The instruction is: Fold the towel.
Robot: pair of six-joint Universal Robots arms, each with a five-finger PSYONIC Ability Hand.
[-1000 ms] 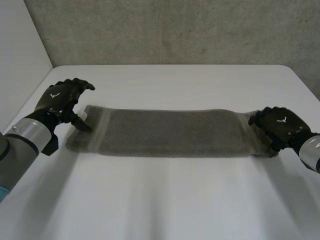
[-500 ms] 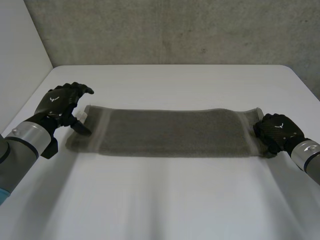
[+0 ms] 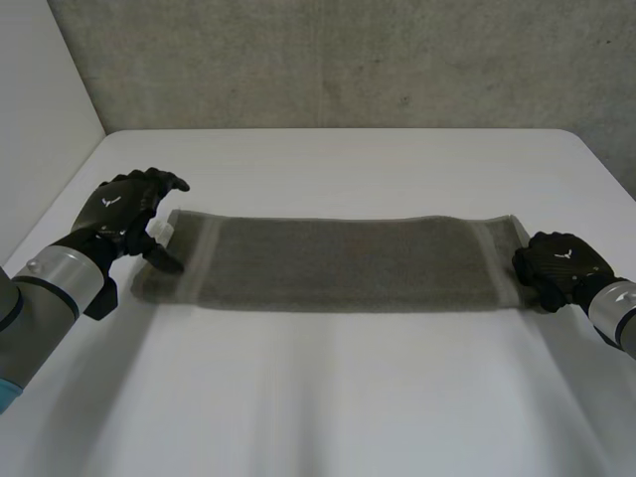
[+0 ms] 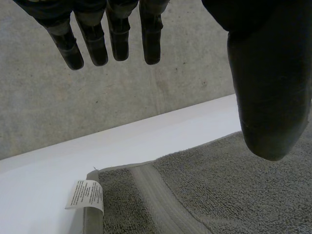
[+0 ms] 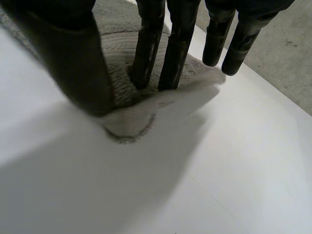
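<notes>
The left robot hand [image 3: 121,211] stands at the towel's [image 3: 348,263] left end with its fingers [image 4: 117,34] straight and spread apart from the thumb [image 4: 265,78], holding nothing. In the left wrist view the fingers hang clear of the cloth, with the far left corner beneath them. The thumb reaches over the towel further in, and whether its tip touches the pile cannot be told. A white label [image 4: 86,194] sticks out at that corner, just beside a flat woven band that crosses the towel's end.

The right robot hand [image 3: 559,260] sits on the towel's right end, at the near corner. Its own wrist view shows the hold: two fingers [image 5: 146,53] come down onto the cloth and the thumb [image 5: 68,53] closes in from the other side. The corner is bunched up between them, so this robot hand pinches the towel. The other fingers stand just off the cloth's edge.

The towel itself lies as a long grey strip across the white table [image 3: 348,397], stretched flat between the two robot hands, its long edges running left to right. A grey concrete wall [image 3: 348,60] rises behind the table.

The head view gives the whole strip and both ends at once, but not the right robot hand's grip, which its back hides. The wrist views supply that grip, the label's print and the woven band.
</notes>
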